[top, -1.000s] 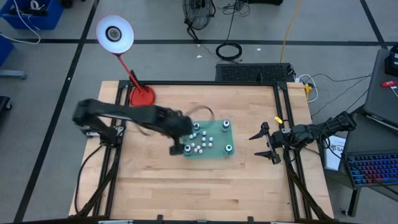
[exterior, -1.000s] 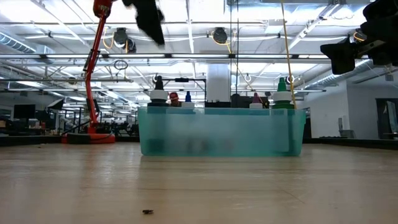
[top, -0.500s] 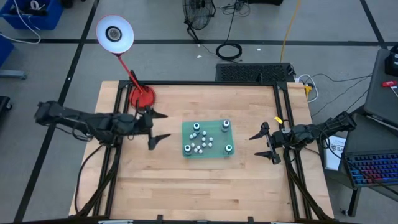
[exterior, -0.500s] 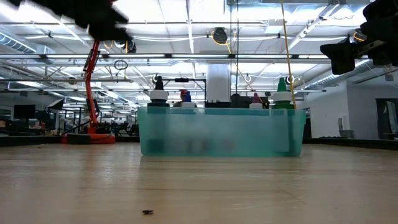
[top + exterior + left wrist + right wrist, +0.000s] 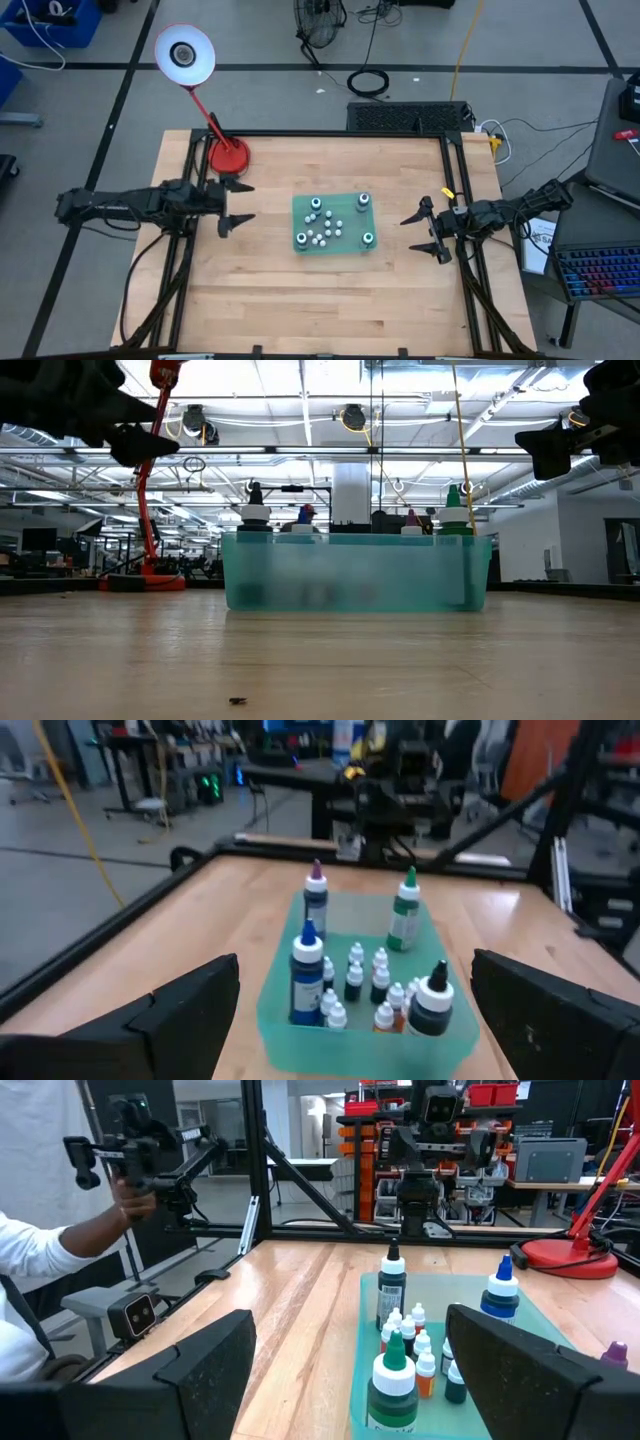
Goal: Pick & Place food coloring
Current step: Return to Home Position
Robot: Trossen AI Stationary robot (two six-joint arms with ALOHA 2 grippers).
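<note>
The food coloring bottles (image 5: 335, 224) stand in the teal bin (image 5: 335, 248) at the middle of the worktop (image 5: 320, 300), with bare wood open on every side of it. The left claw (image 5: 240, 204) hangs spread wide and empty at the worktop's left edge, near the red lamp base (image 5: 228, 155) and well apart from the bin. The right claw (image 5: 412, 232) waits by the right edge, likewise spread and empty, and both point toward the bottles.
</note>
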